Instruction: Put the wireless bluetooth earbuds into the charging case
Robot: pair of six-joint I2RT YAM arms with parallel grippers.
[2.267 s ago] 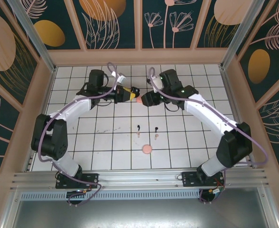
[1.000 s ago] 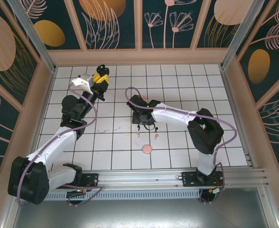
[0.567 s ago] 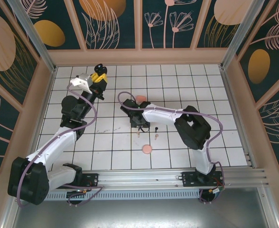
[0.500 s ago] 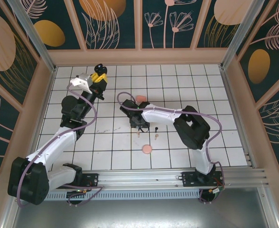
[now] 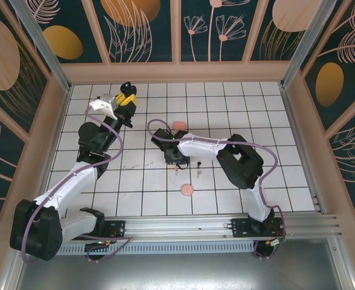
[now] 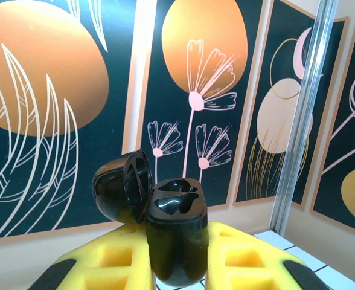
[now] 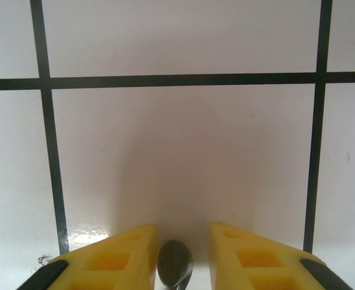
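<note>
My left gripper (image 5: 125, 98) is raised at the back left, shut on a black charging case (image 6: 174, 223) with its lid flipped open and both sockets empty. My right gripper (image 5: 176, 159) is down on the tiles at mid-table. In the right wrist view a black earbud (image 7: 175, 266) lies between its yellow fingers (image 7: 129, 254). It rests against the left finger, with a gap on the right, so the jaws stand narrowly open. Another black earbud (image 5: 198, 164) and two pale pink earbuds (image 5: 176, 171) (image 5: 199, 176) lie just in front of it.
A round pink case (image 5: 187, 190) lies nearer the front edge. A pink rounded piece (image 5: 180, 125) sits behind the right gripper. Wooden walls (image 5: 177, 72) ring the tiled floor. The right arm's elbow (image 5: 241, 160) folds low over the tiles.
The right gripper has slid a little left and down over the black earbud, and its jaws have narrowed around it. The left arm has moved up and toward the back left with the case.
</note>
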